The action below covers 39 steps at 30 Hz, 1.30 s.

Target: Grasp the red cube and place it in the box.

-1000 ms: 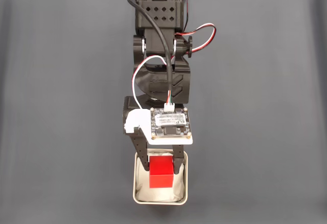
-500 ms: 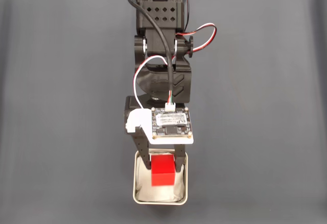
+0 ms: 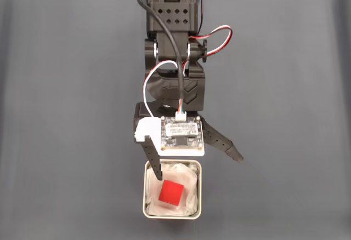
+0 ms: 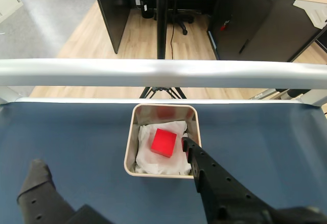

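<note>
Dark table [image 3: 66,114]: one red cube [image 3: 170,193] inside one box [image 3: 199,196]; pincer [image 3: 198,167] spread, empty.

No words or numbers are showing clearly; the tiny print on the circuit board [image 3: 181,133] is looking too small to read.

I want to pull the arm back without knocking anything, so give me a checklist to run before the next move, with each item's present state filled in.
1. Red cube lies inside the box, on the white lining: ok.
2. Gripper open, jaws spread wide: ok.
3. Cube free of both fingers, gap visible in the wrist view: ok.
4. One finger overlaps the box rim in the fixed view; whether it sits above or touches the rim: cannot tell.
5. The other finger is outside the box, over bare table: ok.
6. Box upright and flat on the table: ok.
</note>
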Available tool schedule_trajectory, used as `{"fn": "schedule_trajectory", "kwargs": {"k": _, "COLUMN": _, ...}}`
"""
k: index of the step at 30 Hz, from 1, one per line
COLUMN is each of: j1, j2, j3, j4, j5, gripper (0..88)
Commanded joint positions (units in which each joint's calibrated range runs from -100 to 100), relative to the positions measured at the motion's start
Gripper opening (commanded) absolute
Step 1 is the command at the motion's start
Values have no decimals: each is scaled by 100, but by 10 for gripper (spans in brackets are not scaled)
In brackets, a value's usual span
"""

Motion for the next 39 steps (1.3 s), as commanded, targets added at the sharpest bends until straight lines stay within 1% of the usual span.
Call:
{"fn": "schedule_trajectory", "kwargs": {"k": 1, "j1": -64, "j2": -228, "j3": -48, "j4": -32, "j5": -20, "gripper": 564}}
{"fn": "schedule_trajectory", "kwargs": {"k": 23, "j1": -78, "j2": -228, "j3": -48, "j4": -130, "j5": -83, "gripper": 567}}
{"fn": "schedule_trajectory", "kwargs": {"k": 26, "j1": -85, "j2": -246, "j3": -39, "j4": -130, "j5": -103, "gripper": 549}}
{"fn": "schedule_trajectory", "kwargs": {"k": 27, "j1": -92, "j2": -263, "j3": -39, "j4": -130, "j5": -112, "gripper": 521}}
{"fn": "schedule_trajectory", "kwargs": {"k": 28, "j1": -99, "j2": -298, "j3": -39, "j4": -122, "j5": -117, "gripper": 472}}
{"fn": "schedule_trajectory", "kwargs": {"k": 33, "j1": -163, "j2": -627, "j3": -30, "j4": -179, "j5": -68, "gripper": 115}}
{"fn": "schedule_trajectory", "kwargs": {"k": 35, "j1": -213, "j2": -852, "j3": -30, "j4": -212, "j5": -68, "gripper": 20}}
{"fn": "schedule_trajectory", "kwargs": {"k": 36, "j1": -234, "j2": -982, "j3": -30, "j4": -220, "j5": -73, "gripper": 0}}
{"fn": "schedule_trajectory", "kwargs": {"k": 39, "j1": -313, "j2": -1459, "j3": 34, "j4": -220, "j5": -166, "gripper": 0}}
